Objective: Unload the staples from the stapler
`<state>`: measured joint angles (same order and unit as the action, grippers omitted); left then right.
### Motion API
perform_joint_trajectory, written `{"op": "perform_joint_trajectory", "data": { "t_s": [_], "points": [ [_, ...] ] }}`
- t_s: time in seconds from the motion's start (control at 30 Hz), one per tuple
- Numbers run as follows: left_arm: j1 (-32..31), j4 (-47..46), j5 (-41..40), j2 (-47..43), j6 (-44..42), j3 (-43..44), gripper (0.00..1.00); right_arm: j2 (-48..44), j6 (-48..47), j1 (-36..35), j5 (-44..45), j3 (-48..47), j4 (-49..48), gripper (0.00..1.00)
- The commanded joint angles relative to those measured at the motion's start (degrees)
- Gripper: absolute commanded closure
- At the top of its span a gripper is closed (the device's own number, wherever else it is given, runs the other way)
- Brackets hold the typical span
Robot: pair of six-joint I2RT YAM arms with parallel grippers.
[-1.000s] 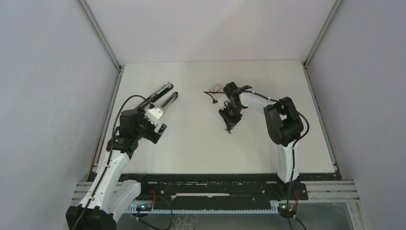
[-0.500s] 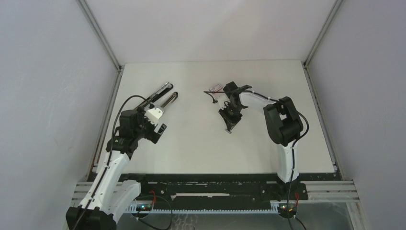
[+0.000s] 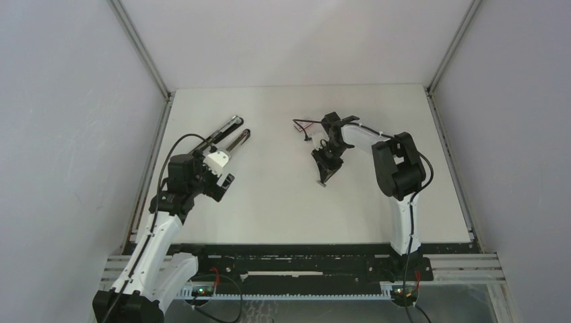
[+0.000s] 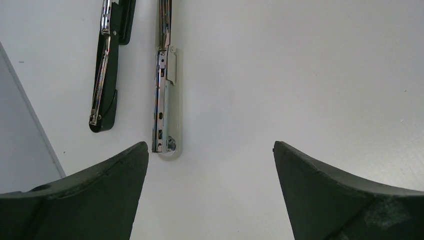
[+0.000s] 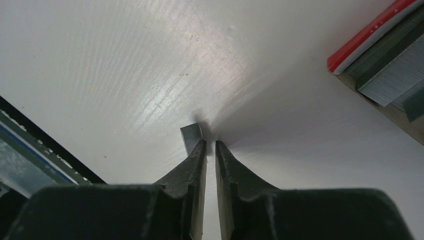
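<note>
Two staplers lie at the back left, side by side. In the left wrist view the black one [image 4: 107, 70] is on the left and the silver one [image 4: 165, 100] beside it. My left gripper [image 4: 210, 150] hovers open just short of their near ends, nothing between its fingers. My right gripper [image 5: 210, 144] points down at the table near the middle [image 3: 324, 179], jaws shut to a thin empty slit. The staples [image 5: 191, 136], a tiny grey strip, sit at the tip of its left finger, outside the slit.
A small open box with a red edge [image 5: 385, 60], full of grey staple strips, lies close to the right gripper at the upper right of the right wrist view. A black cable loops off the right wrist. The side wall rail [image 3: 151, 161] runs left of the staplers.
The right wrist has shifted slightly to the right, and the small box near it still shows from above. The right jaws have closed a touch. The left arm has not moved.
</note>
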<state>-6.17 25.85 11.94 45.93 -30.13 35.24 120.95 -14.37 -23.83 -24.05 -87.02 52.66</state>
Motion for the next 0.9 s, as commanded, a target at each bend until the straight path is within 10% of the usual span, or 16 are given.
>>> {"op": "perform_joint_trajectory", "data": {
  "t_s": [0.0, 0.87],
  "points": [
    [0.3, -1.2, 0.2, -1.0, -0.4, -0.7, 0.00, 6.1, -0.5, 1.5, 1.8, 2.0, 0.5, 0.87],
    [0.3, -1.2, -0.2, -1.0, -0.4, -0.6, 0.00, 6.9, 1.1, 4.2, 4.1, 1.2, 1.5, 0.91]
  ]
}}
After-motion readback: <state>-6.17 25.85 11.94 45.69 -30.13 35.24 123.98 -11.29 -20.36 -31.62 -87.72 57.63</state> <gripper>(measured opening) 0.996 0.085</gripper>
